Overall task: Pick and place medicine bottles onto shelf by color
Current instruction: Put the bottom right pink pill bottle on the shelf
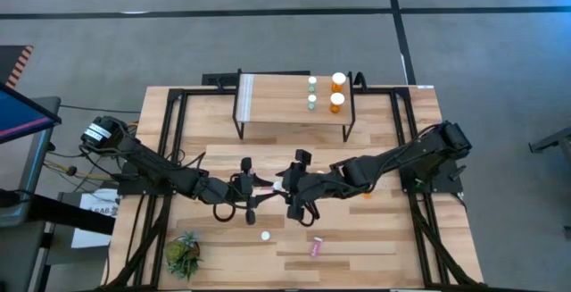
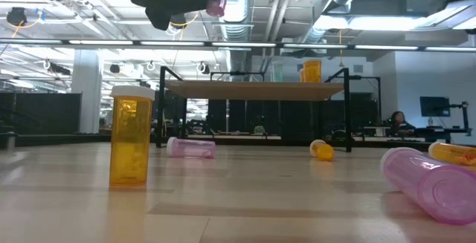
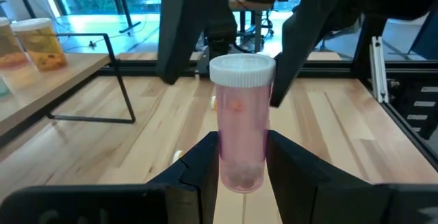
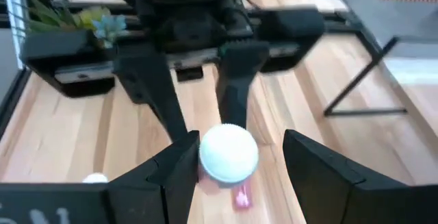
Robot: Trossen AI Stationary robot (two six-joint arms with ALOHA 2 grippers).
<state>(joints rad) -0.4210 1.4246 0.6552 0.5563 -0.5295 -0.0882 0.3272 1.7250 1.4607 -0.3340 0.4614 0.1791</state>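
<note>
L pincer is clamped on a pink bottle, upright w/ white cap up, held above mid bench. R pincer faces it from the other side, fingers apart w/ the bottle's cap between them; one finger looks to touch the cap, the other stands clear. In high view the 2 pincers meet nose to nose at bench centre, in front of the shelf, bottle nearly hidden there.

Shelf holds 2 orange bottles and 2 teal ones, all at its right end. High view also shows a pink bottle lying near the front edge, a white cap and a plant at front left.

Low view adds what overhead misses: an orange bottle upright, a pink one lying, a small orange one lying, a big pink one lying at right, partly cut off. Held bottle there is only a pink bit at top edge. Orange speck under R arm hard to make out in high view.
</note>
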